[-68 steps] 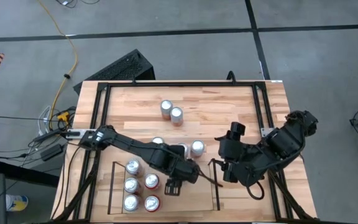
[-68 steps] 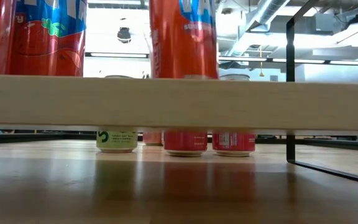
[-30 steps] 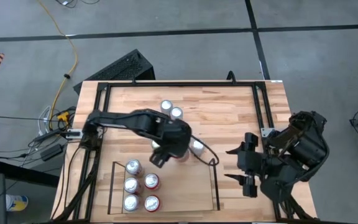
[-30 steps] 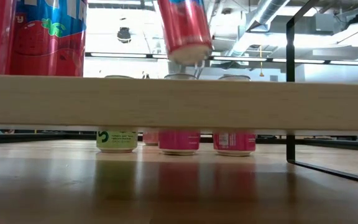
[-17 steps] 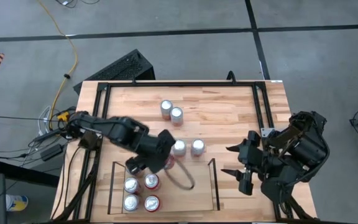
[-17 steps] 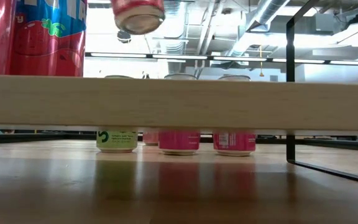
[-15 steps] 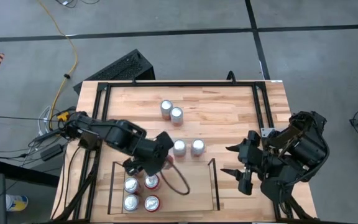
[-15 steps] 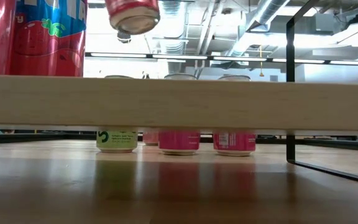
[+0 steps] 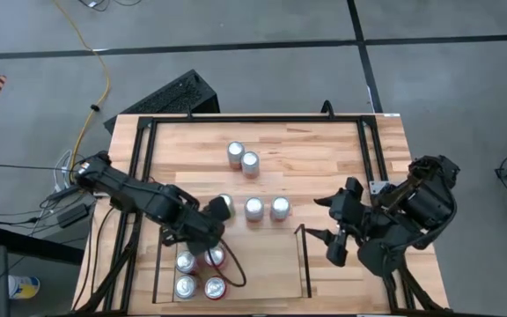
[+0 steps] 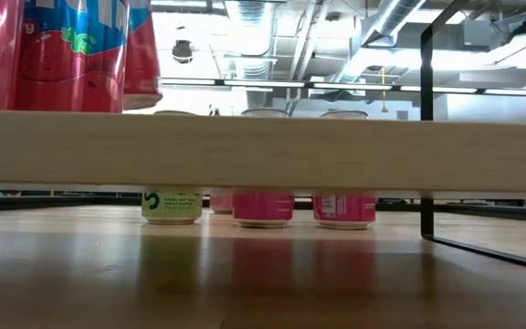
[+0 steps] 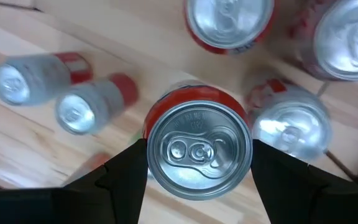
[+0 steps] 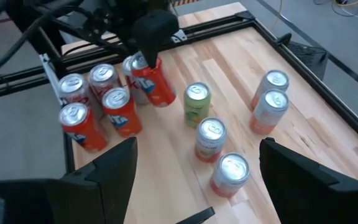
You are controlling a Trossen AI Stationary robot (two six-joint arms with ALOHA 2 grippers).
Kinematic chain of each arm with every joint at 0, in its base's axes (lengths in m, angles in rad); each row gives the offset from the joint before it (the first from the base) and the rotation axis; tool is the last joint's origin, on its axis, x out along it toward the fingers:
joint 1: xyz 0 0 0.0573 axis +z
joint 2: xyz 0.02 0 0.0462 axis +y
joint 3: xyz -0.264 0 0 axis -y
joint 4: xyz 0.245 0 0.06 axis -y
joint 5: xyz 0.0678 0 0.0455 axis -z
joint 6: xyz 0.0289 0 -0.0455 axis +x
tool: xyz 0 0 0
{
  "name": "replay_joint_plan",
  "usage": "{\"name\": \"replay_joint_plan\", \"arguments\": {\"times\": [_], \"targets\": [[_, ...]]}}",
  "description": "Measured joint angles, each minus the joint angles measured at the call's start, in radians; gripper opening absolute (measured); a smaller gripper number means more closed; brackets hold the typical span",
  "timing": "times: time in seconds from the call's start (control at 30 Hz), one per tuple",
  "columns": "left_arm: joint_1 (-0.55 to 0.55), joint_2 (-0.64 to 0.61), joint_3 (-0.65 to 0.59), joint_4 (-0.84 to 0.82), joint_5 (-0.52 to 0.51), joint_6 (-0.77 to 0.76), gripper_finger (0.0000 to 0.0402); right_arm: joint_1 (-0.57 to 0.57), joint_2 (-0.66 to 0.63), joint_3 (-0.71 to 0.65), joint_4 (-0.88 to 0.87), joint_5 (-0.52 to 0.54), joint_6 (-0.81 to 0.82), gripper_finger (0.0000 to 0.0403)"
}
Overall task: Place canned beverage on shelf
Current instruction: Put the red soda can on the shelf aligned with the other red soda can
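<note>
My left gripper (image 9: 202, 233) is shut on a red can (image 12: 156, 84) over the far left part of the shelf (image 9: 267, 264), beside several red cans (image 9: 186, 262) that stand on its plank floor. The held can's silver top shows in the middle of the left wrist view (image 11: 199, 149). In the low view it shows partly behind the front cans (image 10: 142, 64). My right gripper (image 9: 326, 231) is open and empty, just right of the shelf's right rail (image 9: 305, 260). My left gripper pinches the red can between its two fingers (image 11: 126, 177), on opposite sides of the wall just below the top rim (image 11: 151, 127). The fingers come from above, pointing down. The can hangs tilted, its lower end (image 12: 165, 99) low over the shelf floor; whether it touches I cannot tell.
A green can (image 12: 197, 102) and two more cans (image 9: 253, 209) (image 9: 279, 208) stand in a row just beyond the shelf. Two cans (image 9: 236, 154) (image 9: 250, 163) stand farther back. The black frame (image 9: 253, 121) runs around the tabletop. The shelf's right half (image 9: 271, 273) is bare wood.
My left gripper has carried the red can from above the row of loose cans toward the table's left edge, and up, to beside the cans on the shelf. The can has stayed clear of the plank and tilted. My right gripper has shifted slightly toward the table's left.
</note>
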Motion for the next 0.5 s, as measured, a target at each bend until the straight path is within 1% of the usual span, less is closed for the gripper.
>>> {"name": "replay_joint_plan", "arguments": {"times": [0.07, 0.23, 0.5], "targets": [[0.015, -0.016, -0.02, 0.039, 0.007, 0.017, 0.0237, -0.012, 0.0, 0.0, 0.0, 0.0, 0.0, 0.031], [0.036, -0.025, -0.044, 0.05, 0.1, 0.016, 0.0238, -0.033, 0.0, 0.0, 0.0, 0.0, -0.003, 0.031], [0.037, -0.021, -0.044, 0.099, 0.109, 0.038, 0.0238, -0.037, 0.0, 0.0, 0.0, 0.0, -0.045, 0.031]]}}
